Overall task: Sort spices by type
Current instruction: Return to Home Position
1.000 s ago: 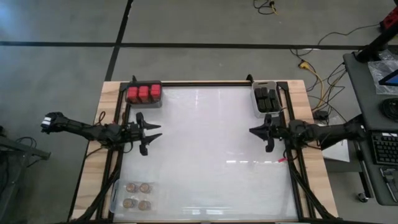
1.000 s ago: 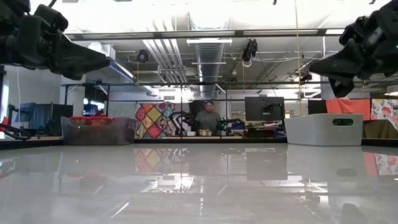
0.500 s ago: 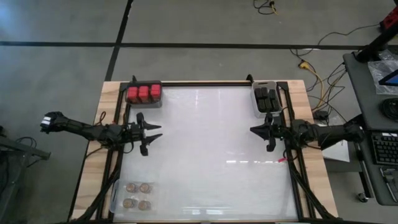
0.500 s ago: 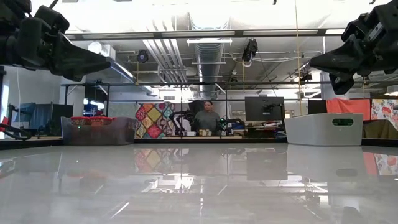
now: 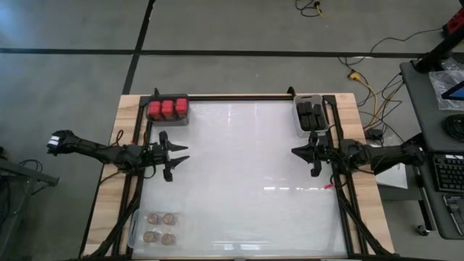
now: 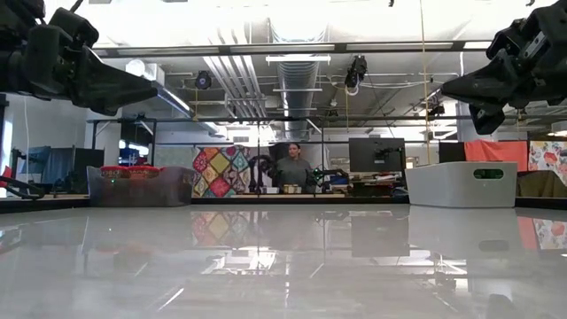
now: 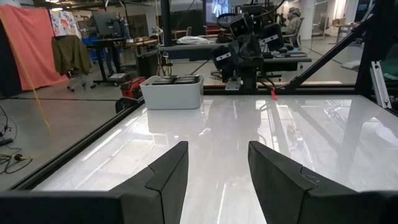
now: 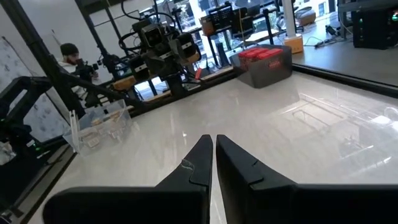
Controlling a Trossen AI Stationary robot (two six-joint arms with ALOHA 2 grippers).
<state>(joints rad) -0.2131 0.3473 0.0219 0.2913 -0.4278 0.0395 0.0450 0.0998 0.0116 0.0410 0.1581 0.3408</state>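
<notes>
The left gripper (image 5: 185,154) hangs over the left side of the counter (image 5: 239,167). It points toward the middle, with its fingers (image 7: 168,174) about half open and holding nothing. The right gripper (image 5: 294,153) faces it from the right side, well apart. Its fingers (image 8: 199,163) are pressed almost together, with only a thin slit between them, and they too are empty. In the low view both grippers sit well above the glossy surface, the left gripper (image 6: 146,89) on one side and the right gripper (image 6: 452,89) on the other.

The red spices (image 5: 167,109) stand in a row inside a grey bin (image 5: 168,97) at the far left corner. The black spices (image 5: 312,114) fill a white bin (image 5: 308,96) at the far right corner. Four jars (image 5: 160,227) with tan tops sit two by two in a clear bin (image 5: 135,228) at the near left corner. No spice lies loose on the counter.

A person (image 6: 291,168) sits at a desk in the room beyond.
</notes>
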